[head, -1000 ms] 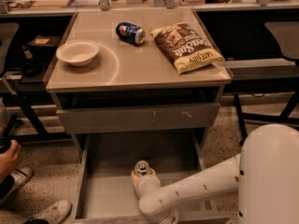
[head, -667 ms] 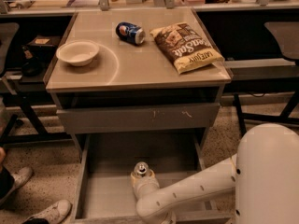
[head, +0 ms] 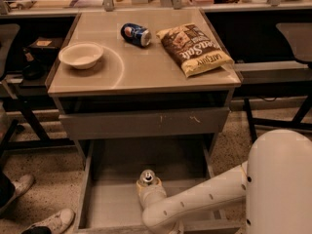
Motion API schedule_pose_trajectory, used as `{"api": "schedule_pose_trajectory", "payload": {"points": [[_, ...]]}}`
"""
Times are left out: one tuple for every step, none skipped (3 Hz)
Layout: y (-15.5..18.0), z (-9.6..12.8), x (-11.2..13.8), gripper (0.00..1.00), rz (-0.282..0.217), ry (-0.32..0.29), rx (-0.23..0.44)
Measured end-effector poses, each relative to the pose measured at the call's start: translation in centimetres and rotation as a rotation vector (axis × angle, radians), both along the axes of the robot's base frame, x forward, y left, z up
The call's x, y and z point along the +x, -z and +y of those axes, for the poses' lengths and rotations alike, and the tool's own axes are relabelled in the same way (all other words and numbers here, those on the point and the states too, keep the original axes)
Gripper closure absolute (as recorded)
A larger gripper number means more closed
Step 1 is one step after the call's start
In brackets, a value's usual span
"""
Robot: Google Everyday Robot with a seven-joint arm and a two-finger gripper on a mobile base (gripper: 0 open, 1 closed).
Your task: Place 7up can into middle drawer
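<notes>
end effector (head: 147,188): low inside middle drawer (head: 109,206), opening by 7up can (head: 147,177)
7up can: upright, silver top showing
middle drawer: pulled open

7up can (head: 147,176) sitting in the middle drawer (head: 105,204)
The gripper (head: 149,191) is resting just before it, seemingly touching; bowl (head: 81,55), second can (head: 135,34) and bag (head: 196,48) are lying left-to-right on the tabletop (head: 141,72) above.

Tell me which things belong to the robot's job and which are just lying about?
In the job: 7up can, middle drawer, tool down in the drawer by the can.
Lying about: blue can, bowl, chip bag, on the cabinet top.
</notes>
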State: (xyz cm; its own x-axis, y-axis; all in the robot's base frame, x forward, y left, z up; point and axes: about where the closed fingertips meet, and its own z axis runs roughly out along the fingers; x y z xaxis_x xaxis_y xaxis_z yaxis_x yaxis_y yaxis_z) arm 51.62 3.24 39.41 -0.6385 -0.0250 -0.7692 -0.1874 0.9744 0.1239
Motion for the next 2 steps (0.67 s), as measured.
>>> {"api": "schedule_pose_trajectory", "payload": {"points": [[0.00, 0.00, 0.00, 0.36, 0.000, 0.000, 0.000], [0.00, 0.00, 0.00, 0.13, 0.000, 0.000, 0.000]]}}
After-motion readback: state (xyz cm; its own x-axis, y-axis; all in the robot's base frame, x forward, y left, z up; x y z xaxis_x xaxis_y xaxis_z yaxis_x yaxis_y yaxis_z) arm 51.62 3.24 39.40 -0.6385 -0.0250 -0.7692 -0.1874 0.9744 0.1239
